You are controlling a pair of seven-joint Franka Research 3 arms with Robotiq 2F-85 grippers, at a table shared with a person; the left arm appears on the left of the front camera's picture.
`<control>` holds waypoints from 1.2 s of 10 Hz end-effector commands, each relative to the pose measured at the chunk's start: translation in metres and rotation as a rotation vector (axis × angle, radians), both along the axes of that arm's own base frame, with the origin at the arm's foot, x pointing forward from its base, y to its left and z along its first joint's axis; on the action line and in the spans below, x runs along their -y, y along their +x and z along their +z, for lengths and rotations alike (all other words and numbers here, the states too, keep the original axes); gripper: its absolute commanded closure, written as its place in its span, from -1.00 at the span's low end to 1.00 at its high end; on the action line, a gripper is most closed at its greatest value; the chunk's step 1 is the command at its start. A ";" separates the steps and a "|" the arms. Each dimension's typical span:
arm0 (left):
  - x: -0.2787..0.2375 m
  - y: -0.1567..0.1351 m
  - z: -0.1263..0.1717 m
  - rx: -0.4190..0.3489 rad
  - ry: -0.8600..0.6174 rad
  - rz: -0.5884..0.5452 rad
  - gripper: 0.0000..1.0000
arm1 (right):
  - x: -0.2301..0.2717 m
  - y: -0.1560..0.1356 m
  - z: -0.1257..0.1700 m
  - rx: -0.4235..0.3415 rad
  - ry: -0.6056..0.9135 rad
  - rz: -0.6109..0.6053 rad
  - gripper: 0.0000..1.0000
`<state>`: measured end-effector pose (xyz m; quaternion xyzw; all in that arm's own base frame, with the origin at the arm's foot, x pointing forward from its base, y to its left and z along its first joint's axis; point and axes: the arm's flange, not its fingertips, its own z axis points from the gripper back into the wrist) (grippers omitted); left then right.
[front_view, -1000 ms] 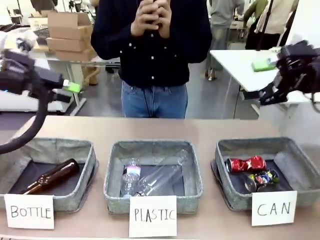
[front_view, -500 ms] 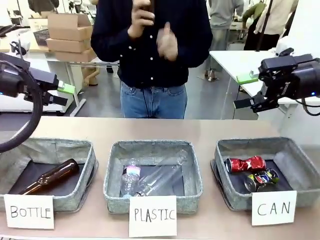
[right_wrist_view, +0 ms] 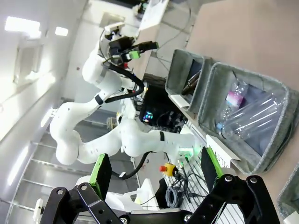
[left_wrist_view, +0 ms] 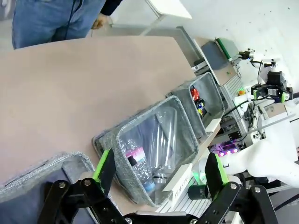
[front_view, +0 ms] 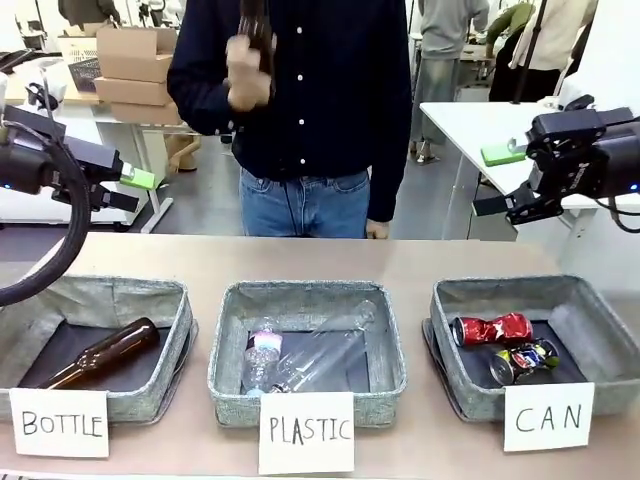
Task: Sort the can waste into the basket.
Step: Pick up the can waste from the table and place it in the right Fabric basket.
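Task looks done, or v. near it: both cans lie inside the basket signed "CAN", at the right end of the desk's near edge. No loose can on the bare desk top, so nothing seems left to sort, as far as the pics show.

Red can: crushed, dented metal, shiny, lying on its side toward the basket's far-left part. Dark can w/ green, yellow & blue print: also on its side, just beside the red one on the near side; touching or not, can't tell. Basket: rectangular, soft grey fabric w/ slumping walls, dark flat lining, white paper sign propped at its front.

Other two like baskets along the same near edge: middle basket signed "PLASTIC" holds clear, ribbed plastic bottles; left-end basket signed "BOTTLE" holds a brown glass bottle, smooth & glossy, lying at a slant.

Left hand: raised above the desk's left end, fingers spread wide, holding nothing; green pads well apart in the left wrist view. Right hand: raised past the desk's right end, fingers also spread, holding nothing. Person stands at the far edge, one hand lifted at chest height, blurred.
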<state>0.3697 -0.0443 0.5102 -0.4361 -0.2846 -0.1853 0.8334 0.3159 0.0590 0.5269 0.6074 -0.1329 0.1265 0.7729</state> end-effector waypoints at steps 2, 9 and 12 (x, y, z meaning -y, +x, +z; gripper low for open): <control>-0.002 0.000 0.001 0.016 -0.007 0.007 -1.00 | 0.000 0.000 0.003 0.005 0.020 -0.001 -1.00; -0.002 0.000 0.001 0.016 -0.007 0.007 -1.00 | 0.000 0.000 0.003 0.005 0.020 -0.001 -1.00; -0.002 0.000 0.001 0.016 -0.007 0.007 -1.00 | 0.000 0.000 0.003 0.005 0.020 -0.001 -1.00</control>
